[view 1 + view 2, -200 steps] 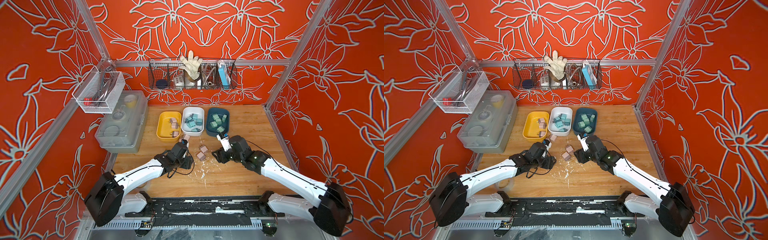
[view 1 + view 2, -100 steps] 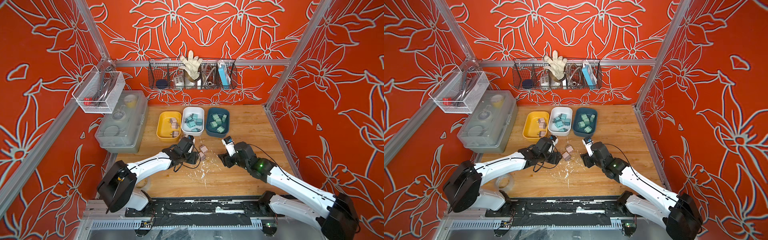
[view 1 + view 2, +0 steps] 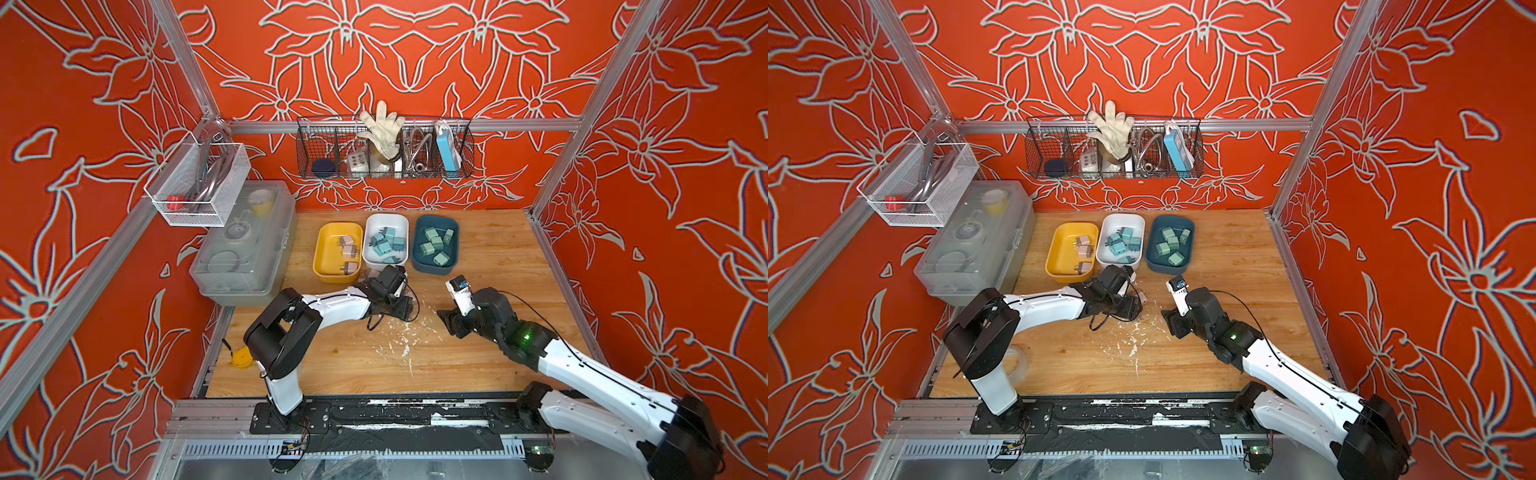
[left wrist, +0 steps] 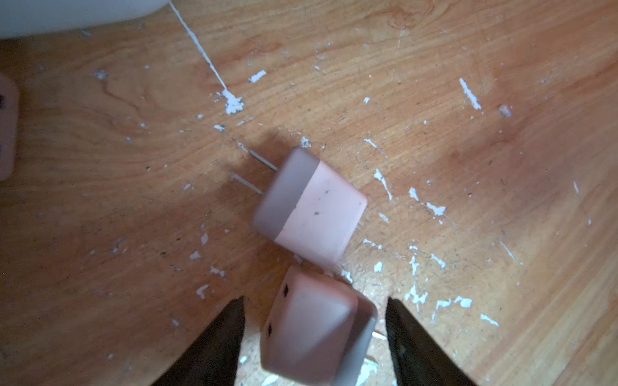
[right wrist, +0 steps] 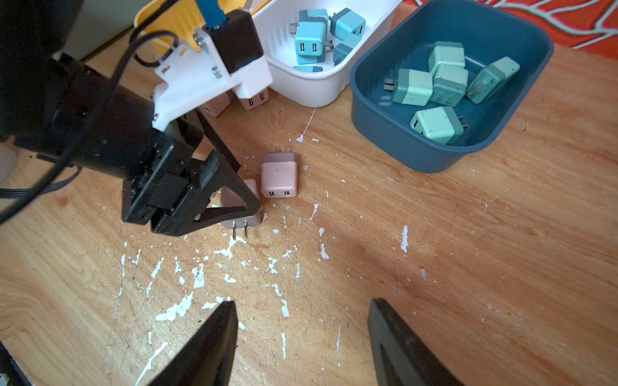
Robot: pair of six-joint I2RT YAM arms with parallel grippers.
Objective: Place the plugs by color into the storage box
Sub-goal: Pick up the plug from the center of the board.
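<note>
Your left gripper (image 4: 314,299) straddles a pink plug (image 4: 314,334) on the white-flecked wooden tabletop (image 5: 434,250), jaws spread; a second pink plug (image 4: 311,207) lies just beside it. Your right gripper (image 5: 301,301) hangs agape and empty. A yellow bin (image 3: 320,249), a white bin (image 3: 386,217) and a blue bin (image 3: 455,249) line the back under orange floral walls (image 3: 415,62).

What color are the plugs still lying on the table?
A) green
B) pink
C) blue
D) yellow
B: the loose plugs on the table are all pink, while the blue plugs sit in the white bin and the green plugs in the dark blue bin.
</note>
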